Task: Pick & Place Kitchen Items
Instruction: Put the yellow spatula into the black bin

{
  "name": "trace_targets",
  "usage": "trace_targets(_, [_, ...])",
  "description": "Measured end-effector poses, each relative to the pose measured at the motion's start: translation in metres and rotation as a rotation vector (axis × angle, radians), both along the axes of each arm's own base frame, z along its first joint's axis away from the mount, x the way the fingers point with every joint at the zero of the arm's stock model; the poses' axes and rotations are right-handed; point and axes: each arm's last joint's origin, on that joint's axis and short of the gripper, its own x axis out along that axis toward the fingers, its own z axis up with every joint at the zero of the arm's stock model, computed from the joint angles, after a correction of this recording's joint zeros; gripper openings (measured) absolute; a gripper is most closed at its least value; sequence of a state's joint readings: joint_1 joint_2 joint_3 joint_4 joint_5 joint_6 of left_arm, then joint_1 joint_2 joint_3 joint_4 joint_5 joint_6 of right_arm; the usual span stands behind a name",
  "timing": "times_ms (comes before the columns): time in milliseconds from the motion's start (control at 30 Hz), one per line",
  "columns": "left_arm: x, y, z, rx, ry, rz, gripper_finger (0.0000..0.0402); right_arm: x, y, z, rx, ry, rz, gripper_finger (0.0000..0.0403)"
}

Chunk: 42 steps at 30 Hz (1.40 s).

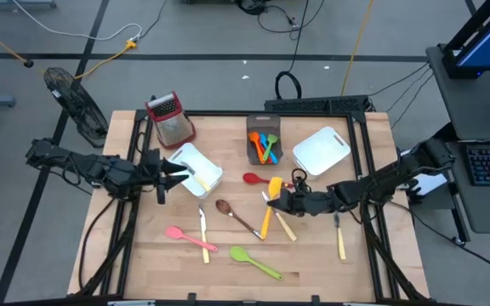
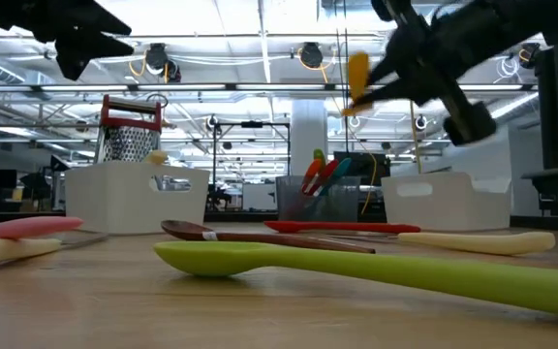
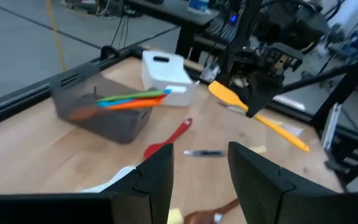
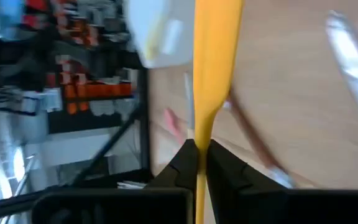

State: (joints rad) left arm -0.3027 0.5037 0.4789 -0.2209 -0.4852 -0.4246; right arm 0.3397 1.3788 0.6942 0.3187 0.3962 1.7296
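While lifted off the table, yellow spatula (image 1: 270, 212) between right pincer (image 1: 272, 201) fingers.

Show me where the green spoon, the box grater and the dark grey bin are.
green spoon (image 1: 254, 262), high view, on its handle.
box grater (image 1: 172, 125), high view, on its metal face.
dark grey bin (image 3: 82, 99), left wrist view, on its side wall.

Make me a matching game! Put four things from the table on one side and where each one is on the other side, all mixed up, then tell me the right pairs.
Things:
1. yellow spatula
2. green spoon
3. blue spoon
4. pink spoon

Places:
A. in the dark grey bin
B. lying on the table, nearest its front edge
C. pinched in the right claw, lifted above the table
D. lying on the table beside a yellow-handled knife

Pairs: 1-C, 2-B, 3-A, 4-D
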Motion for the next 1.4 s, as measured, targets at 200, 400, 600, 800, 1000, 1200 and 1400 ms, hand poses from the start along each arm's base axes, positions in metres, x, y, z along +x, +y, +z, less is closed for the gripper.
trace_targets(200, [0.005, -0.003, 0.008, -0.077, -0.088, -0.027, 0.0154, 0.009, -0.004, 0.023, -0.144, -0.210, -0.001, 0.0008])
trace_targets(400, [0.016, -0.007, 0.012, -0.186, -0.158, -0.074, 0.0154, 0.016, -0.021, 0.039, -0.279, -0.350, 0.022, 0.0008])
trace_targets(600, [0.034, -0.015, 0.022, -0.214, -0.292, -0.135, 0.0154, 0.021, -0.044, 0.048, -0.363, -0.449, 0.104, 0.0008])
trace_targets(800, [0.060, -0.022, 0.028, -0.192, -0.464, -0.130, 0.0154, 0.022, -0.059, 0.056, -0.392, -0.551, 0.209, 0.0008])
trace_targets(1000, [0.090, -0.032, 0.011, -0.291, -0.497, -0.157, 0.0154, 0.020, -0.067, 0.064, -0.396, -0.646, 0.295, 0.0008])
trace_targets(1200, [0.119, -0.042, -0.010, -0.483, -0.510, -0.178, 0.0154, 0.015, -0.075, 0.072, -0.404, -0.689, 0.358, 0.0008])
trace_targets(1400, [0.155, -0.053, -0.011, -0.551, -0.489, -0.170, 0.0154, 0.015, -0.080, 0.070, -0.379, -0.675, 0.411, 0.0008])
